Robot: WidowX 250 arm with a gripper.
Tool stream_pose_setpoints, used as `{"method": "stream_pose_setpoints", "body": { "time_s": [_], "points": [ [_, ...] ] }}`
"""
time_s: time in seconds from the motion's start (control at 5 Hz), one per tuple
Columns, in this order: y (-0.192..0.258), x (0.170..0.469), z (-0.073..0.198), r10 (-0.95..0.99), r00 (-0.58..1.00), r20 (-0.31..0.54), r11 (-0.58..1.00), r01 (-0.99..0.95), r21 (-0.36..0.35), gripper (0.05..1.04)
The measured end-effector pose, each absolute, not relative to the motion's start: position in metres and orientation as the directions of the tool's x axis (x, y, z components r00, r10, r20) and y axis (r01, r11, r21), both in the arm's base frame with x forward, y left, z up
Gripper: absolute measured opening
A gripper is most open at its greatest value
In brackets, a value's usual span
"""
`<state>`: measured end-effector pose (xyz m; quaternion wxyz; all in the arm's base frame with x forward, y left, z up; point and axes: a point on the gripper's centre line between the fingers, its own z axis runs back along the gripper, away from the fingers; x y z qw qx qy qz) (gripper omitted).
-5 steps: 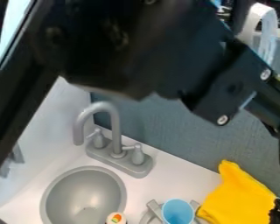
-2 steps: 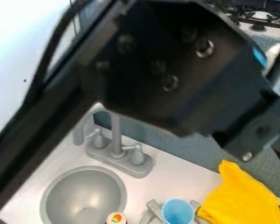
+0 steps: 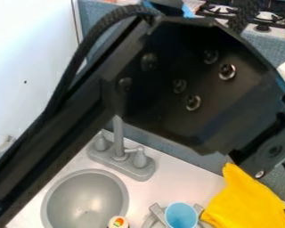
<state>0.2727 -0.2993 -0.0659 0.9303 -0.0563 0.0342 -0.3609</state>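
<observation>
Arm (image 3: 186, 89) shifted lower right, hiding the top of the faucet (image 3: 119, 142).

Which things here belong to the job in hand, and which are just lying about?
In the job, judging by nearness:
- arm
- yellow cloth, by the arm's lower right end; whether it is gripped, I can't tell

Just there:
- blue cup
- gray rack, around the cup
- sink
- faucet
- stove

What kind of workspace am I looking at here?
Likely a toy kitchen set: a small gray sink basin with a faucet, a blue cup beside it, and a little stove behind.
</observation>
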Motion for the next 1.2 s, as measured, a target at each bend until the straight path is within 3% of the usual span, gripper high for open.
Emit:
{"method": "stream_pose_setpoints", "body": {
  "time_s": [0.4, 0.6, 0.8, 1.0, 1.2],
  "points": [
    [-0.291, 0.275, -0.079, -0.647, 0.755, -0.107, 0.762, 0.633, -0.138, 0.965],
    [-0.291, 0.271, -0.086, -0.647, 0.753, -0.121, 0.761, 0.63, -0.154, 0.729],
    [-0.287, 0.271, -0.091, -0.62, 0.779, -0.099, 0.781, 0.599, -0.179, 0.631],
    [-0.281, 0.266, -0.088, -0.612, 0.785, -0.099, 0.788, 0.593, -0.168, 0.614],
    [-0.27, 0.257, -0.057, -0.577, 0.812, -0.088, 0.815, 0.565, -0.133, 0.614]
  ]
}}
